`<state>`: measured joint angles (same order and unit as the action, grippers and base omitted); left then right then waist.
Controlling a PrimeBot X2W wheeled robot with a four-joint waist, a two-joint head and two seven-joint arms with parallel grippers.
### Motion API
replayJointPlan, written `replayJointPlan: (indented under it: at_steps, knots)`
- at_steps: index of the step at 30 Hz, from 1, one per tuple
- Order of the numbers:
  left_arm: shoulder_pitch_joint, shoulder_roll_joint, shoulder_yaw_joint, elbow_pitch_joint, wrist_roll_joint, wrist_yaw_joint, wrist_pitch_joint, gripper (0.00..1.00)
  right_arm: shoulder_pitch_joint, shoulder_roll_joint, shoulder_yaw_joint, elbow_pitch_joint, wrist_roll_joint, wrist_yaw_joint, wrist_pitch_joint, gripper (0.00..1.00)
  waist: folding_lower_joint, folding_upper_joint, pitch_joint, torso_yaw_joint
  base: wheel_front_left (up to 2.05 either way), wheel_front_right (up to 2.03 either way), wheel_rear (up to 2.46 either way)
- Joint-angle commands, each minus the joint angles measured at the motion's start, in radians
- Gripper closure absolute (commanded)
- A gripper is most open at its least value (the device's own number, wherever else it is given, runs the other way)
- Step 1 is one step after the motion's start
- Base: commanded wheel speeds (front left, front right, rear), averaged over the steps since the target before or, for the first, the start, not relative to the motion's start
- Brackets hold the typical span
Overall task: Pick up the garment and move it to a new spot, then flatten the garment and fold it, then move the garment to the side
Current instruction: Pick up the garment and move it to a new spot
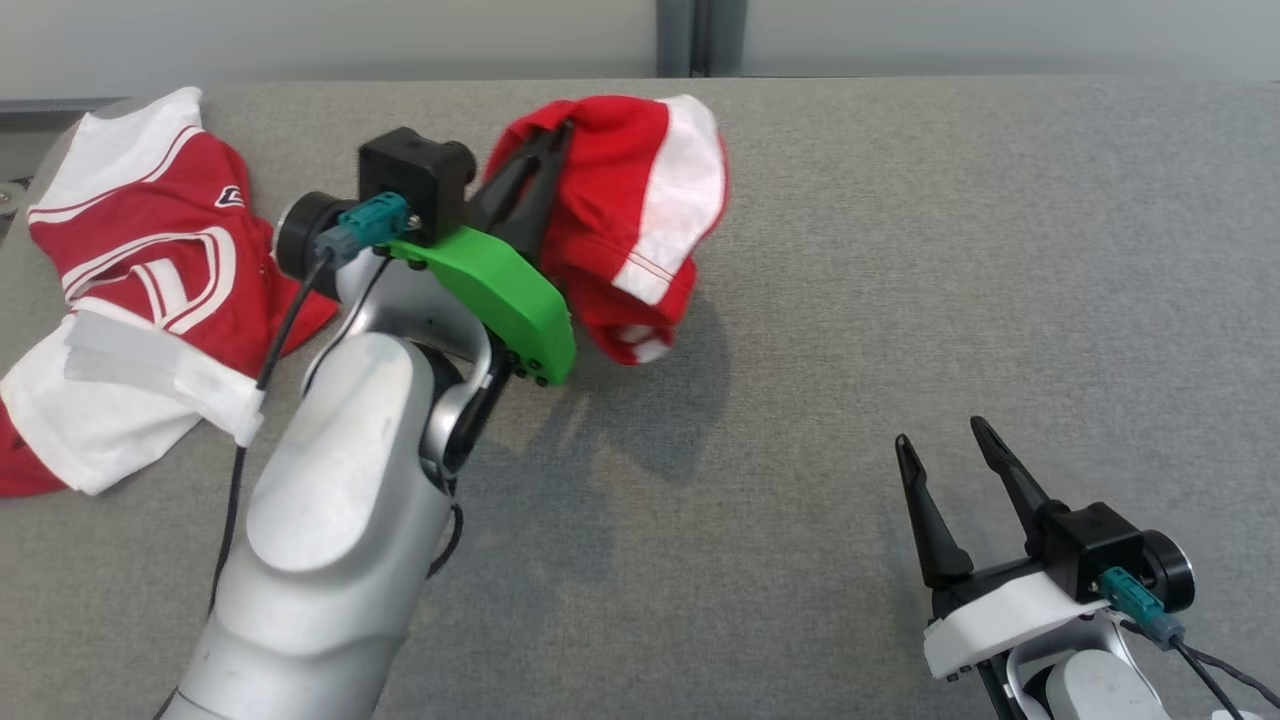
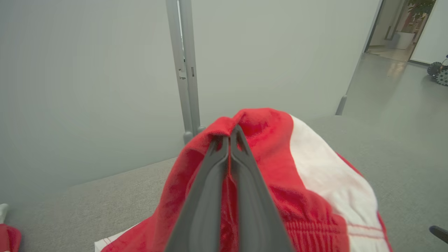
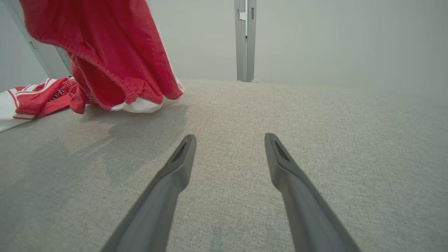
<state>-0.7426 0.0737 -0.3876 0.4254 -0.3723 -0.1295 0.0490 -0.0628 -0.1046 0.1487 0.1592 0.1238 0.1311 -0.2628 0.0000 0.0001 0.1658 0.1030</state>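
Hard to read the shape of the garment (image 1: 640, 190): bunched red and white, hanging from the left gripper (image 1: 558, 135) over the far middle of the bench (image 1: 900, 250), jaws pressed together on a red fold at its top. Shows behind the dark fingertips in the head view; runs off the bottom edge in the left wrist view. Cannot tell contact from gap between its lowest white hem and the bench in the right wrist view. At the bench's left edge, partly cut off by the frame, a 2nd red and white shirt (image 1: 130, 280), crumpled and lying flat. Low at the near right, the right gripper (image 1: 940, 432), jaws spread wide with only grey cloth between them. Open grey surface from the middle across to the right, up to the far edge by the pale wall (image 1: 400, 40).
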Motion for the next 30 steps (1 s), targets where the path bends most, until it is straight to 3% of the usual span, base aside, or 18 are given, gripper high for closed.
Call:
replayJointPlan:
  at_steps: [1, 6, 10, 12, 21, 30]
  knots:
    - [0.027, -0.003, -0.021, -0.053, -0.016, -0.001, 0.021, 1.00, 0.011, 0.004, -0.005, -0.001, 0.008, -0.001, -0.003, 0.00, 0.0000, -0.0001, -0.019, -0.058, 0.00, 0.00, 0.00]
    - [0.099, -0.014, -0.124, -0.267, -0.076, 0.000, 0.106, 1.00, 0.007, 0.014, -0.013, -0.002, 0.006, -0.001, -0.003, 0.00, 0.0000, -0.0001, -0.014, -0.111, 0.00, 0.00, 0.00]
    - [0.148, -0.017, -0.197, -0.327, -0.089, 0.014, 0.145, 1.00, 0.000, 0.020, -0.013, 0.000, 0.006, -0.001, -0.003, 0.00, 0.0000, -0.0001, -0.007, -0.145, 0.00, 0.00, 0.00]
    - [0.174, -0.016, -0.220, -0.310, -0.085, 0.023, 0.155, 1.00, -0.003, 0.022, -0.014, 0.002, 0.007, -0.001, -0.003, 0.00, 0.0000, -0.0001, -0.003, -0.160, 0.00, 0.00, 0.00]
    - [0.283, 0.111, -0.287, -0.091, -0.060, 0.015, 0.214, 1.00, 0.020, 0.029, -0.025, 0.019, 0.005, -0.001, -0.003, 0.00, 0.0000, -0.0001, -0.008, -0.177, 0.00, 0.00, 0.00]
    - [0.266, 0.148, -0.262, 0.027, -0.086, 0.020, 0.154, 1.00, 0.023, 0.022, -0.020, 0.042, -0.001, -0.001, -0.003, 0.00, 0.0000, -0.0001, -0.032, -0.143, 0.00, 0.00, 0.00]
